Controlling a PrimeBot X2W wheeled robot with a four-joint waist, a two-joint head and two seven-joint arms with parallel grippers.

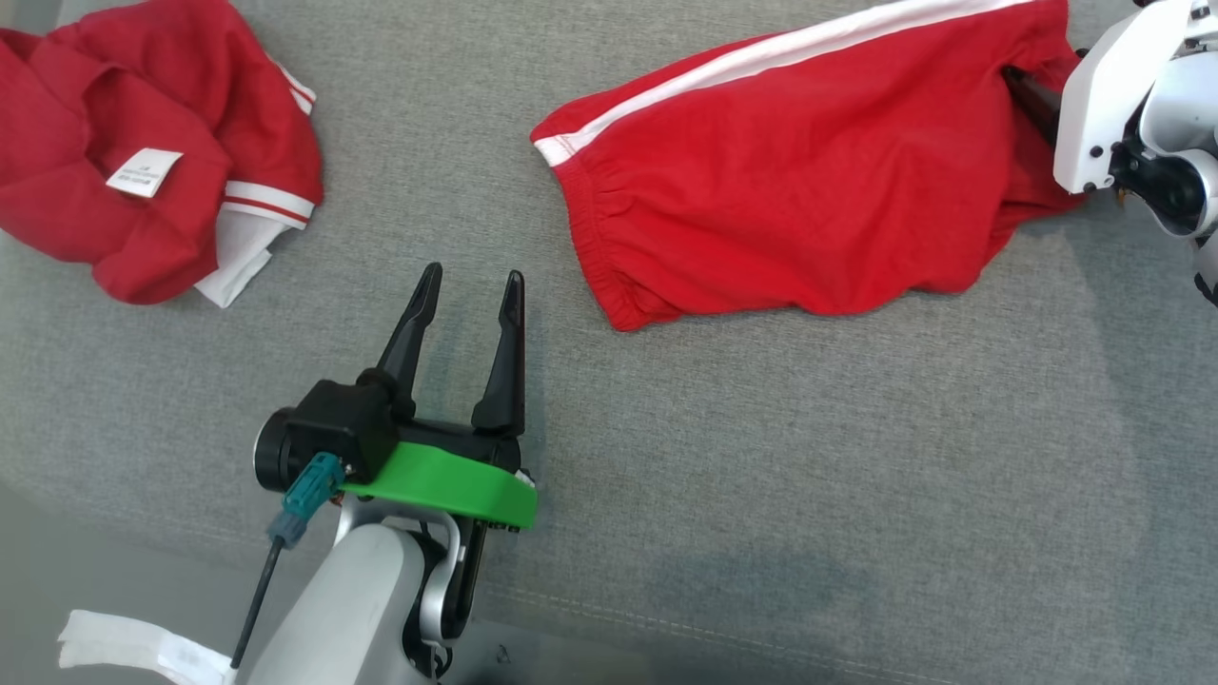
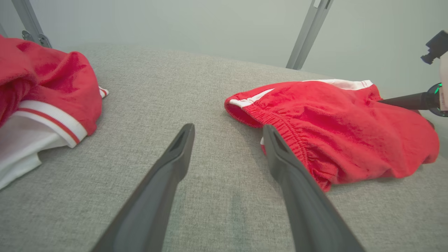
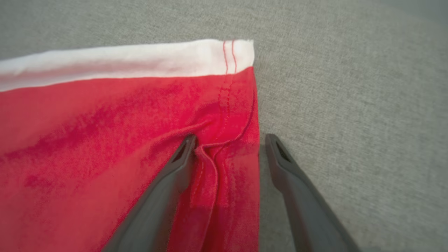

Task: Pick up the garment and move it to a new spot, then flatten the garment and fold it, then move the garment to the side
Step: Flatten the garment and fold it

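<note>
Starting at the left, a crumpled red top (image 1: 143, 152) lies apart, and the left gripper (image 1: 473, 276) hangs wide and empty over the grey surface (image 1: 761, 476), near the waistband of the red shorts (image 1: 809, 190). At the right, the right gripper (image 3: 231, 138), also wide, straddles the shorts' hem edge. The pickup seems in hand, and the next move calls for closing on that hem.

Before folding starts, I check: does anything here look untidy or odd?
The red shorts are not flat: the hem puckers inside the open right gripper. A second red garment lies crumpled at the left, its label showing.
</note>
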